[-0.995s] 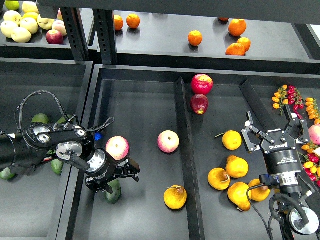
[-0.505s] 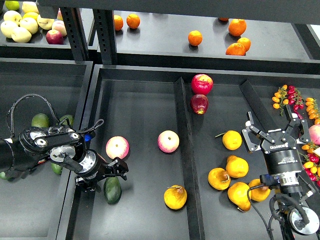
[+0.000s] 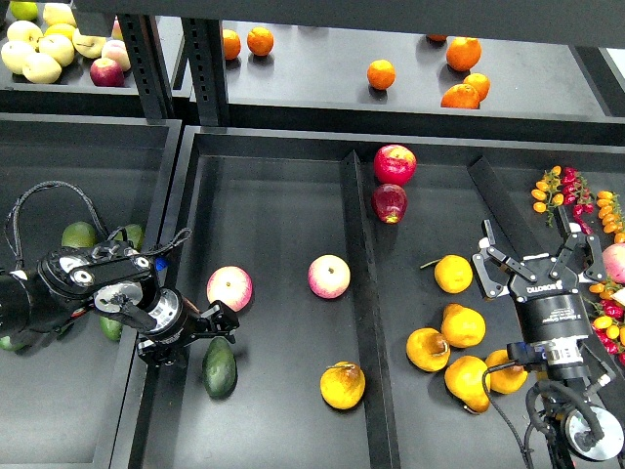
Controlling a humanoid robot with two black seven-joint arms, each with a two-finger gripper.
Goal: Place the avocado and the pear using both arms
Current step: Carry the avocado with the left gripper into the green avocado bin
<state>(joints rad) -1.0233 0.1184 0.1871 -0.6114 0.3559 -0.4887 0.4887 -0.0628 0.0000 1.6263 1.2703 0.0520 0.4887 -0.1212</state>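
The dark green avocado (image 3: 220, 366) lies free on the floor of the middle tray's left compartment. My left gripper (image 3: 200, 337) is just up and left of it, open and empty, close to it but not around it. The golden-yellow pear (image 3: 343, 385) with a brown patch at its top sits in the same compartment, close to the divider (image 3: 357, 293). My right gripper (image 3: 534, 249) is open and empty above the right compartment, well right of the pear.
Two pink-yellow apples (image 3: 229, 288) (image 3: 329, 277) lie behind the avocado and pear. Two red apples (image 3: 395, 164) and several yellow pears (image 3: 462, 325) are in the right compartment. More avocados (image 3: 78, 234) fill the left bin. Oranges (image 3: 381, 74) sit on the back shelf.
My left gripper, which stood over the avocado, has pulled back to the left and left the avocado lying in the tray. The right arm has not moved.
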